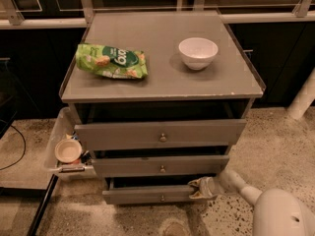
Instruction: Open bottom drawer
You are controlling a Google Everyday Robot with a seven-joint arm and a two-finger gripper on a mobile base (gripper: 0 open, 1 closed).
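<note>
The pale two-finger gripper (199, 189) is seen low on the right, pressed against the right end of the bottom drawer (138, 195), the slimmest grey wooden front of the three, at floor level beneath the others. The gripper is not clenched on the panel's edge; its jaws are part open around it. The small round metal knob (162, 197) at the drawer's centre is left untouched, so the pull is probably being taken from the panel's end. A dark gap is shown above the front, which suggests the drawer is partly drawn out. The smooth white arm (241, 188) is stretched in from the lower right over the speckled stone floor (275, 146). On the matte grey cabinet top (162, 38) a glossy white ceramic bowl (198, 53) and a crinkled green snack bag (111, 61) are set well apart.
</note>
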